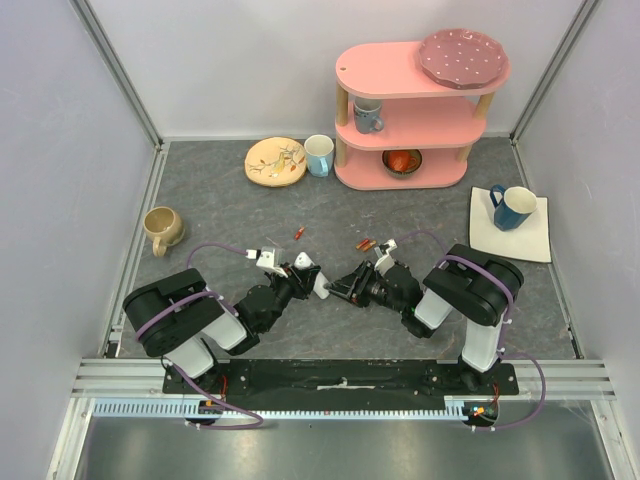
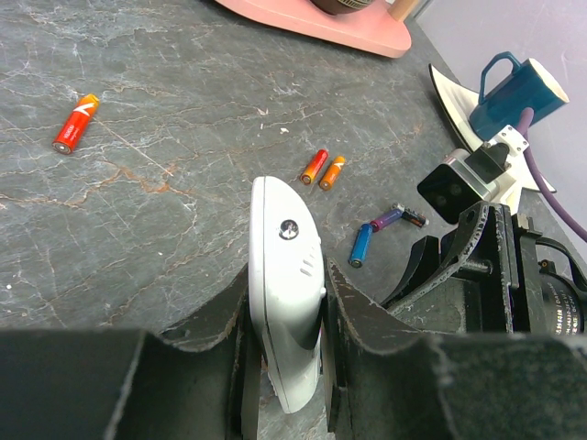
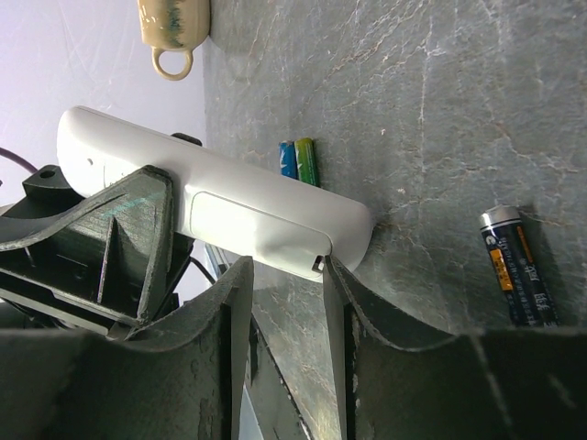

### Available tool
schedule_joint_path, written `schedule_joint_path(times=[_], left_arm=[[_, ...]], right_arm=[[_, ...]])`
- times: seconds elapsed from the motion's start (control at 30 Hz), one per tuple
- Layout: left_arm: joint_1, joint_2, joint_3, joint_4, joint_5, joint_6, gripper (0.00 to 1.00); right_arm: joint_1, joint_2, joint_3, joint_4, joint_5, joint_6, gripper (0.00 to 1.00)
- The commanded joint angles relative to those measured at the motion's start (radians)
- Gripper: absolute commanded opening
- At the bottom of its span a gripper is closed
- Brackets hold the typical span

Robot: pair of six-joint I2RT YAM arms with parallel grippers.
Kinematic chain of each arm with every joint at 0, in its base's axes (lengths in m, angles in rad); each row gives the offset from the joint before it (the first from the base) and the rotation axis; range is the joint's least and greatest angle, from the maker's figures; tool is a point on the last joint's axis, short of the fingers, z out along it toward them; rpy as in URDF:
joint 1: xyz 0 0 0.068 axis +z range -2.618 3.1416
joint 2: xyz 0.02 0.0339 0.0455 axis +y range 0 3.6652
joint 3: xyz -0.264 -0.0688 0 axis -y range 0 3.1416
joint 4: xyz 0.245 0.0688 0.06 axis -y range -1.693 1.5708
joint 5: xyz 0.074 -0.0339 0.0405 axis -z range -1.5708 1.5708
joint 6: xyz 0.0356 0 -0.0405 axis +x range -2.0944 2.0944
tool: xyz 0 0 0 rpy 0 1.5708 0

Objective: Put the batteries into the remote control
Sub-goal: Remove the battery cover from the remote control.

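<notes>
The left gripper (image 2: 287,307) had it: jaws clamped hard on the slim white oblong plastic remote control (image 2: 284,238), pinching one end from both sides. Across from it, the right gripper (image 3: 282,275) had its jaws apart, closed on nothing. Its tips sat right up at the handset's free end, where the rounded white back panel (image 3: 248,215) ended in a little latch. That panel looked shut, so by my read no cell could go in yet.

Here was the relation that counted: the remote's long axis ran steeply aslant, from back left to front right, with its free end by the right jaws, low over the grey marbled surface (image 2: 165,229). Whether its free end touched down, I couldn't tell. The right arm was the nearer one to that latch.

Outward now: a dark cylindrical battery (image 3: 515,275) lay just beside the right jaws and a blue and green pair (image 3: 290,158) lay beyond the remote. Two small orange batteries (image 2: 315,166) were on the far side, and one red-orange battery (image 2: 75,123) sat well apart, out left.
</notes>
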Motion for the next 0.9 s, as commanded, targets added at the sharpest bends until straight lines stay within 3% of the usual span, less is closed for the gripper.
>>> schedule_joint_path(times=[0.0,0.87], left_arm=[[-0.017,0.025,-0.016,0.253,0.016,-0.011,0.02],[-0.025,0.033,-0.025,0.253,-0.003,0.02,0.02]], right_arm=[[0.005,0.005,0.038,0.234,0.005,0.008,0.44],[0.006,-0.033,0.022,0.229,0.008,0.008,0.38]])
